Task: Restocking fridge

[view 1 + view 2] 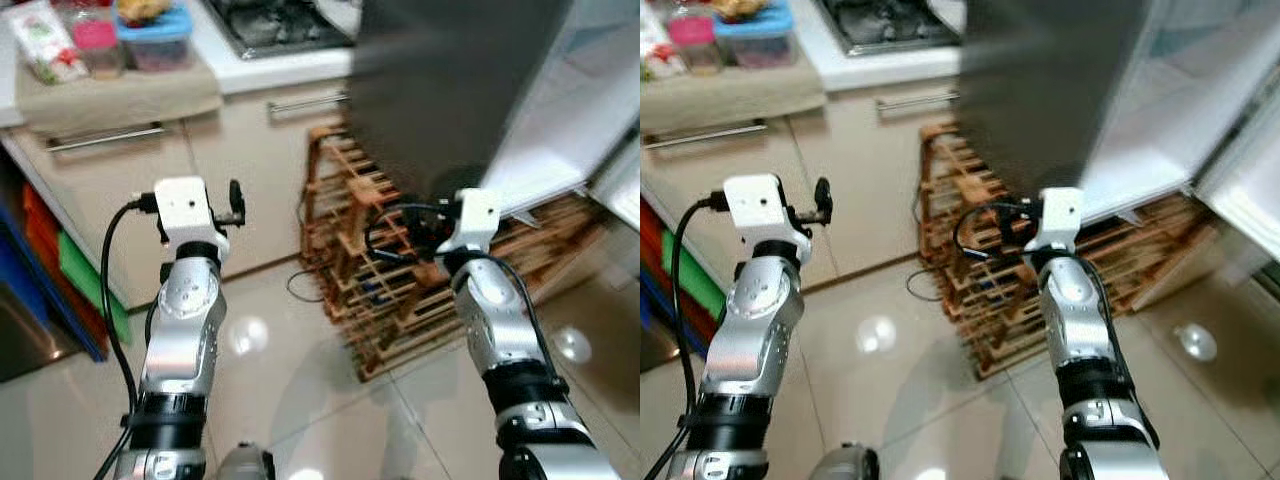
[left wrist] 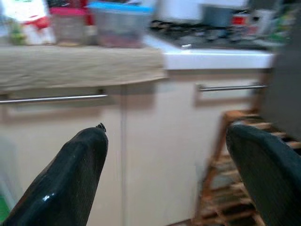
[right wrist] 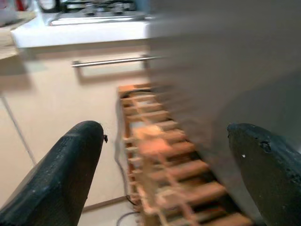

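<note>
**Both claws empty, fridge door open, goods not yet picked**

Left claw (image 1: 236,203) is raised at chest height, fingers spread wide, nothing gripped; seen in the left wrist view, pads (image 2: 75,174) are well apart. Right claw (image 1: 418,228) is likewise released and empty, held low in front of the slatted wooden wine rack (image 1: 370,270) on the glossy tiled floor (image 1: 300,390).

Task goods are ahead of and above the left claw: a blue-lidded clear plastic tub (image 1: 155,35), a pink-lidded clear container (image 1: 97,42) and a white printed packet (image 1: 42,40), set on a beige cloth (image 1: 115,92) over the white surface (image 1: 280,65). Probably staged there for easy pickup.

The grey fridge side wall is just above and beyond the right claw, white interior shelves (image 1: 590,90) exposed further to its right. Door likely left open so items can go straight in.

Judged: approach stage, claws held open ready for a grasp. Views are blurred.
</note>
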Robot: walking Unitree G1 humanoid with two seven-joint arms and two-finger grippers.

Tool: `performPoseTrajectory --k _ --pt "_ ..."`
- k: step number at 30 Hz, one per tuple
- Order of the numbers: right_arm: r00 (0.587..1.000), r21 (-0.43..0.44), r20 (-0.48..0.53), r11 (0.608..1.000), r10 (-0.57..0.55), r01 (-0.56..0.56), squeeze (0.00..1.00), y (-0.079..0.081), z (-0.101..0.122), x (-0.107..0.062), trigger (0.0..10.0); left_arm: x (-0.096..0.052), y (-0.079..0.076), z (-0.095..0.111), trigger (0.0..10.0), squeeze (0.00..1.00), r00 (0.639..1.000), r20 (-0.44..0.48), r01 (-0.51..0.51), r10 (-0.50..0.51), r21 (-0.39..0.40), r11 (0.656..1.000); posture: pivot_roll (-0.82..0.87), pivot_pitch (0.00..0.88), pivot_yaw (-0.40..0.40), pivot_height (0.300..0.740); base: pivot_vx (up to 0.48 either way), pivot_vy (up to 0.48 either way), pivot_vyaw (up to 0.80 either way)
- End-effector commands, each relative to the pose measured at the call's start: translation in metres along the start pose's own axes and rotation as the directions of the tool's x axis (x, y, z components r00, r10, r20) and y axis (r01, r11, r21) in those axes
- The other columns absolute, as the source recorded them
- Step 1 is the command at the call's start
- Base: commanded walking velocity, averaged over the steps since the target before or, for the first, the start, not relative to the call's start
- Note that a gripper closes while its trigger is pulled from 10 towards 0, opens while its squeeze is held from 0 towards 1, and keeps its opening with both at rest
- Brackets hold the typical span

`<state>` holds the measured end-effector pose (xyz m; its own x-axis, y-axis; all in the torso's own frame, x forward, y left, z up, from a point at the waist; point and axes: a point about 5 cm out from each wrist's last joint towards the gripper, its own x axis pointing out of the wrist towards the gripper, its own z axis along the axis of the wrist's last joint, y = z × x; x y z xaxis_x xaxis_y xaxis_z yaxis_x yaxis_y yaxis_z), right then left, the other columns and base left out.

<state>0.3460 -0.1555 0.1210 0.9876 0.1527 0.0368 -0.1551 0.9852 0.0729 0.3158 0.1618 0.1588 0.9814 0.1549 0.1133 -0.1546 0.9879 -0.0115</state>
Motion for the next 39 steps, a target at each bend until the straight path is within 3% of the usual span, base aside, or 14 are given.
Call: performPoseTrajectory --k 1,4,6,10,13,17,22,25,32,36,37,39 --pt "1.000 0.007 0.008 1.000 0.008 -0.008 0.00 0.004 0.001 0.000 10.0 -0.001 -0.002 -0.001 10.0 0.00 1.000 -0.008 0.008 -0.008 0.036 0.999 -0.04 0.088 -0.035 0.740 0.000 0.480 0.55" --pt "1.000 0.008 0.008 1.000 0.010 -0.010 0.00 0.004 0.000 0.001 10.0 0.000 -0.001 -0.004 10.0 0.00 1.000 -0.014 -0.011 0.012 0.079 0.997 -0.04 0.086 -0.035 0.740 0.000 0.000 0.55" --pt "1.000 0.011 0.008 1.000 0.008 -0.008 0.00 0.003 0.000 0.001 10.0 0.001 0.000 -0.014 10.0 0.00 0.997 -0.072 -0.007 0.012 0.063 0.998 -0.04 0.083 -0.036 0.740 0.000 0.000 0.55" --pt "1.000 0.013 0.007 1.000 0.009 -0.009 0.00 0.003 -0.001 0.000 10.0 0.001 -0.001 -0.013 10.0 0.00 0.998 -0.058 0.011 -0.006 0.086 0.996 -0.04 0.063 -0.039 0.740 0.000 0.000 0.54" --pt "1.000 0.014 0.007 1.000 0.011 -0.011 0.00 0.003 0.000 0.002 10.0 0.001 -0.002 -0.011 10.0 0.00 0.999 -0.052 0.003 0.000 0.047 0.999 -0.04 0.059 -0.042 0.740 0.000 -0.300 0.54" --pt "1.000 0.025 0.010 0.999 -0.022 0.021 0.00 -0.008 0.002 0.000 10.0 0.002 -0.007 -0.010 10.0 0.00 0.999 -0.049 0.012 -0.008 0.077 0.997 -0.03 0.059 -0.051 0.740 0.000 0.000 0.54" --pt "1.000 0.003 0.005 1.000 -0.024 0.024 0.00 -0.011 0.000 -0.003 10.0 0.001 -0.010 -0.012 10.0 0.00 0.998 -0.062 0.026 -0.019 0.104 0.994 -0.04 0.067 -0.045 0.740 0.000 0.000 0.53" --pt "1.000 -0.001 0.003 1.000 -0.022 0.022 0.00 -0.010 -0.001 -0.004 10.0 0.003 -0.011 -0.011 10.0 0.00 0.998 -0.060 0.034 -0.030 0.068 0.997 -0.04 0.072 -0.038 0.740 0.000 0.000 0.53" --pt "1.000 -0.043 -0.009 0.999 -0.004 0.004 0.00 -0.002 -0.005 -0.006 10.0 0.007 -0.023 -0.007 10.0 0.00 0.995 -0.048 0.097 -0.093 0.101 0.990 -0.05 0.074 -0.035 0.740 0.000 0.000 0.48" --pt "1.000 -0.045 0.001 0.999 -0.002 0.002 0.00 -0.001 -0.004 -0.008 10.0 0.008 -0.025 -0.010 10.0 0.00 0.993 -0.064 0.106 -0.101 0.072 0.992 -0.07 0.074 -0.034 0.740 0.000 0.000 0.46" --pt "0.999 -0.047 0.000 0.998 -0.032 0.032 0.00 -0.005 -0.005 -0.009 10.0 0.008 -0.029 -0.008 10.0 0.00 0.987 -0.049 0.152 -0.151 0.023 0.988 -0.07 0.074 -0.032 0.740 0.000 0.000 0.43" --pt "0.999 -0.043 0.002 0.998 -0.048 0.048 0.00 -0.007 -0.005 -0.009 10.0 0.008 -0.029 -0.007 10.0 0.00 0.987 -0.037 0.160 -0.159 0.027 0.987 -0.07 0.072 -0.030 0.740 0.240 0.000 0.22"
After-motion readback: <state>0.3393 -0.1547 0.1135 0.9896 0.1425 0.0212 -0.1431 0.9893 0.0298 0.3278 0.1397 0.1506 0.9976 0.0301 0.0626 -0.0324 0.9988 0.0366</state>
